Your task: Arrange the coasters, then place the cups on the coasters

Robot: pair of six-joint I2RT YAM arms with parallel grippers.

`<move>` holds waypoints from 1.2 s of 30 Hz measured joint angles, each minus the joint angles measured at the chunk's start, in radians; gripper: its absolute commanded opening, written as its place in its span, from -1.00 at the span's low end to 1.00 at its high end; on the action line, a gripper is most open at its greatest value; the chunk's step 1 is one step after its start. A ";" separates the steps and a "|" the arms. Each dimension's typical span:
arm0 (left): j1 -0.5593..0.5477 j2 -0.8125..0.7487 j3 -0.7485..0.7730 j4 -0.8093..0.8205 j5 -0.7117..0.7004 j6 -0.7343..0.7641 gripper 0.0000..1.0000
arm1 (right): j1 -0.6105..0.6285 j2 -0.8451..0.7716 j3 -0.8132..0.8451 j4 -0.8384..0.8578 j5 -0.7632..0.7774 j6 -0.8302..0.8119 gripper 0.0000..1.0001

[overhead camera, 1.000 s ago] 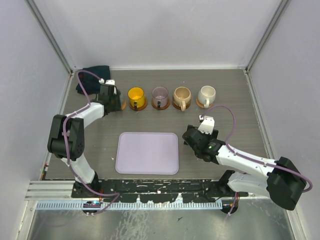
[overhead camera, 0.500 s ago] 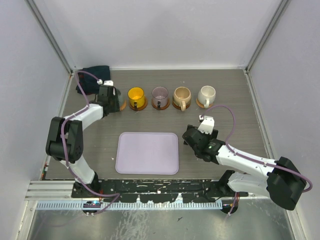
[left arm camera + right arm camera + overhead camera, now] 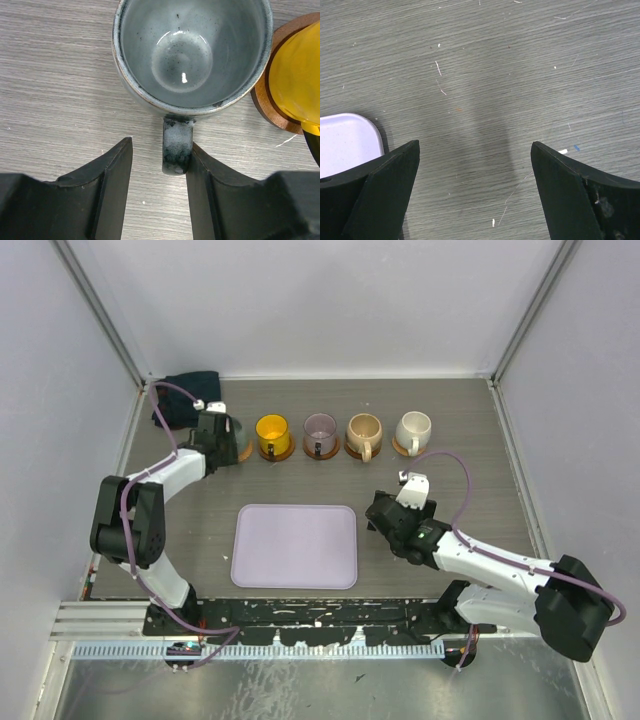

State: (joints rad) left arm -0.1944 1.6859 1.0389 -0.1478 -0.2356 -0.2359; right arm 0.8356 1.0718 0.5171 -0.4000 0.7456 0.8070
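The grey-green cup [image 3: 192,55] stands upright at the left end of the row, and in the top view a brown coaster edge [image 3: 245,451] shows beside it. My left gripper [image 3: 161,146] is open around the cup's handle [image 3: 176,147]: the right finger touches it and a gap remains on the left. The yellow cup [image 3: 271,430], purplish cup [image 3: 320,428], tan cup [image 3: 363,429] and cream cup [image 3: 413,427] each sit on a coaster. My right gripper [image 3: 475,145] hangs wide open over bare table, right of the tray.
The lilac tray [image 3: 295,545] lies at the front middle, and its corner [image 3: 345,140] shows in the right wrist view. A dark cloth [image 3: 185,410] is bunched in the back left corner. The yellow cup's coaster [image 3: 270,95] sits close to the grey-green cup.
The left arm's elbow has drifted slightly left while its gripper stays at the grey-green cup. The right arm and the cups have not moved.
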 measured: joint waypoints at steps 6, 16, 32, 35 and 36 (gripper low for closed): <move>0.000 -0.003 -0.004 -0.001 -0.007 0.010 -0.06 | 0.000 0.000 0.000 0.000 -0.001 0.000 0.93; 0.000 -0.009 -0.010 -0.006 -0.023 0.013 -0.04 | 0.000 0.000 -0.001 0.000 -0.006 0.003 0.93; 0.000 -0.165 -0.015 -0.015 0.048 -0.015 0.33 | -0.019 0.000 0.013 0.000 0.048 -0.037 1.00; 0.000 -0.255 -0.015 -0.034 0.043 -0.021 0.96 | -0.071 -0.001 0.037 0.019 0.069 -0.080 1.00; 0.000 -0.279 -0.015 -0.039 0.040 -0.019 0.97 | -0.091 -0.002 0.042 0.029 0.070 -0.096 1.00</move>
State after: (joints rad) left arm -0.1944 1.4067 1.0241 -0.1871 -0.1951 -0.2554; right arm 0.7444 1.0702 0.5591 -0.3710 0.8158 0.7113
